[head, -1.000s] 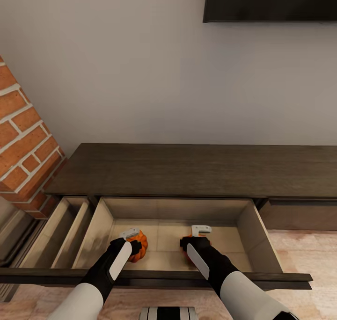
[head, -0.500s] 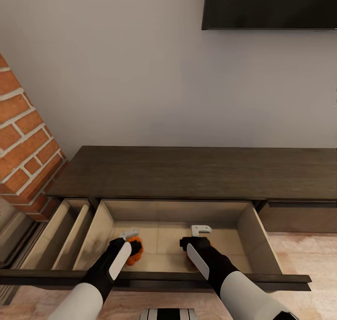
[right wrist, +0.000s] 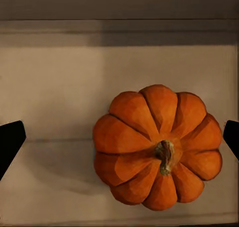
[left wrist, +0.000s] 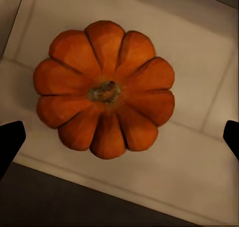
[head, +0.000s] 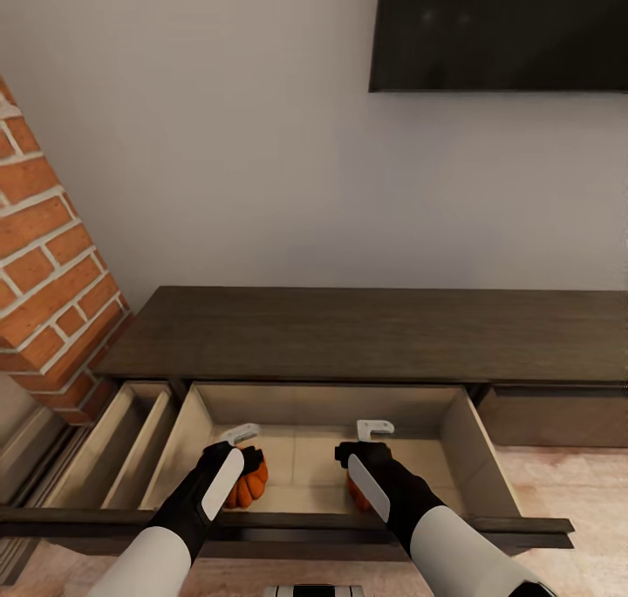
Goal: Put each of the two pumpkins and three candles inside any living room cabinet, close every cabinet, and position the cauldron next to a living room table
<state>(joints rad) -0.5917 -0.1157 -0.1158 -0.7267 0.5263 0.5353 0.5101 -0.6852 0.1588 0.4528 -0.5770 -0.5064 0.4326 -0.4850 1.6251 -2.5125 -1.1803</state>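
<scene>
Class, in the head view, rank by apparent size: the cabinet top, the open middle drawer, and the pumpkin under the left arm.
1. Cabinet top, largest.
2. Open middle drawer.
3. Pumpkin, smallest, though the left tool partly hides it.

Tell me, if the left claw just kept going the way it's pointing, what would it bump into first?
Most likely the orange pumpkin sitting on the drawer floor. The left gripper points down at it with its fingertips spread wide, though how far above it hangs is hard to judge.
</scene>
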